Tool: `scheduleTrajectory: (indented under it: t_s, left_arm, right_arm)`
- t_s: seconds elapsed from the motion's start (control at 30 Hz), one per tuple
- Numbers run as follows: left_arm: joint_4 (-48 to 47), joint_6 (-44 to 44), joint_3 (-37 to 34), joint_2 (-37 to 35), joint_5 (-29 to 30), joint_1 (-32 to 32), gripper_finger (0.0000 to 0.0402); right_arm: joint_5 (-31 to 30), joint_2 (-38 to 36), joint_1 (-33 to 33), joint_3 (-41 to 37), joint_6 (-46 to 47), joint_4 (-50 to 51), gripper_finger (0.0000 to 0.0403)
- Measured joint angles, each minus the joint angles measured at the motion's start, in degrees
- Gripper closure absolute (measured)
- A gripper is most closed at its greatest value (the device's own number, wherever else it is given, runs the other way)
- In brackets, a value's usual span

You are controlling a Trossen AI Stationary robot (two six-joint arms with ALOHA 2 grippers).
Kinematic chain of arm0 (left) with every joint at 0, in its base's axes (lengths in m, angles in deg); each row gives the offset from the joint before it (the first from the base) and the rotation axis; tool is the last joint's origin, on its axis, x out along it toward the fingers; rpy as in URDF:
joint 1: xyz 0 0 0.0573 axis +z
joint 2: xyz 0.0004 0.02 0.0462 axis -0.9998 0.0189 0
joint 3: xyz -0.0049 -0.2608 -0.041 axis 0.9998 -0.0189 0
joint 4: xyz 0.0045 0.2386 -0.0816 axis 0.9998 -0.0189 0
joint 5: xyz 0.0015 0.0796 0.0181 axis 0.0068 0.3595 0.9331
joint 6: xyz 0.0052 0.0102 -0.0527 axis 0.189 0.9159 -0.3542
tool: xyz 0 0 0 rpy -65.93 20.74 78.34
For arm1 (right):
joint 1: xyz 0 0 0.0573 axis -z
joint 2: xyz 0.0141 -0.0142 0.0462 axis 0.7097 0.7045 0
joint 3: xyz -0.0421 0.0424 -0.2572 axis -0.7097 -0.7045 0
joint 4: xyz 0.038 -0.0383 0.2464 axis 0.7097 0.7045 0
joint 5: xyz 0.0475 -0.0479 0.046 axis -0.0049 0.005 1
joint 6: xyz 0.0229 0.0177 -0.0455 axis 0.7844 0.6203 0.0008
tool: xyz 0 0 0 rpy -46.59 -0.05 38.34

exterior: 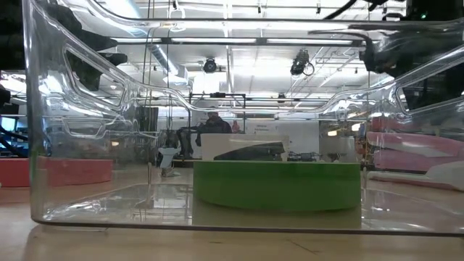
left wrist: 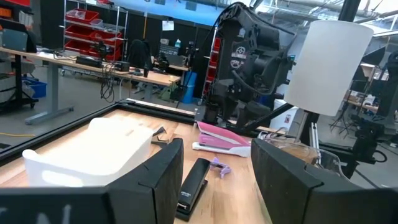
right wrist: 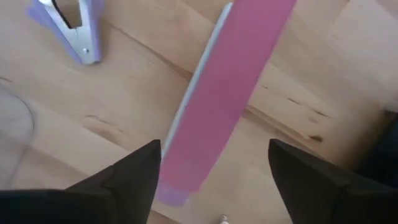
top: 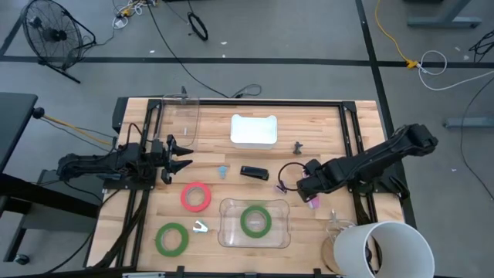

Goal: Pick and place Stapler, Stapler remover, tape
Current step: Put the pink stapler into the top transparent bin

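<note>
A pink stapler lies flat on the table at the right, with a purple stapler remover beside it. My right gripper points down over the stapler's one end, open, a finger on either side, apart from it. A black stapler lies mid-table. Red tape and green tape lie flat on the wood. Another green tape lies in a clear container. My left gripper waits open at the left, above the table.
A white tray stands at the far middle and a clear bin at the far left. A white cylinder stands at the near right corner. Small removers, one black, one white and one blue, lie about.
</note>
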Motion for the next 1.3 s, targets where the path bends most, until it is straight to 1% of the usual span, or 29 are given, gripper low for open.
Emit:
scheduleTrajectory:
  t_s: [0.17,0.23,0.37,0.5,0.63,0.77,0.9,0.97,1.07,1.13,1.23,1.3]
  left_arm:
    - [0.0,0.0,0.0,0.0,0.0,0.0,0.0209]
    - [0.0,0.0,0.0,0.0,0.0,0.0,0.0209]
    - [0.0,0.0,0.0,0.0,0.0,0.0,0.0209]
    - [0.0,0.0,0.0,0.0,0.0,0.0,0.0209]
    - [-0.2,0.0,0.0,0.0,0.0,0.0,0.0209]
    - [-0.4,0.0,0.0,0.0,0.0,0.0,0.0209]
    - [-0.4,0.0,0.0,0.0,0.0,0.0,0.0209]
    - [-0.4,0.0,0.0,0.0,0.0,0.0,0.0209]
    - [-0.4,0.0,0.0,0.0,0.0,0.0,0.0209]
    - [-0.4,0.0,0.0,0.0,0.0,0.0,0.0209]
    - [-0.4,0.0,0.0,0.0,0.0,0.0,0.0209]
    - [-0.4,0.0,0.0,0.0,0.0,0.0,0.0209]
  right_arm:
    - [-0.1,0.0,0.0,-2.9,-1.8,-9.0,0.0087]
    - [-0.2,-0.1,0.0,-3.7,-2.6,-11.1,0.0085]
    - [0.3,0.0,0.0,-4.9,-1.9,-10.0,0.0085]
    - [2.1,0.0,0.0,-6.0,-0.5,-10.3,0.0085]
    - [4.0,0.1,0.0,-8.4,-0.4,-15.2,0.0085]
    - [7.2,0.1,-0.1,-11.8,0.7,-19.4,0.0085]
    - [10.2,0.1,-0.1,-15.4,1.3,-22.0,0.0085]
    - [10.4,0.1,-0.1,-16.6,2.4,-23.0,0.0088]
    - [10.5,0.1,-0.1,-18.1,3.5,-23.2,0.0104]
    - [10.1,0.0,-0.1,-18.6,3.7,-23.3,0.0123]
    - [10.0,0.0,-0.1,-19.0,4.0,-23.1,0.0171]
    - [10.1,0.0,-0.1,-19.1,3.9,-22.9,0.0217]
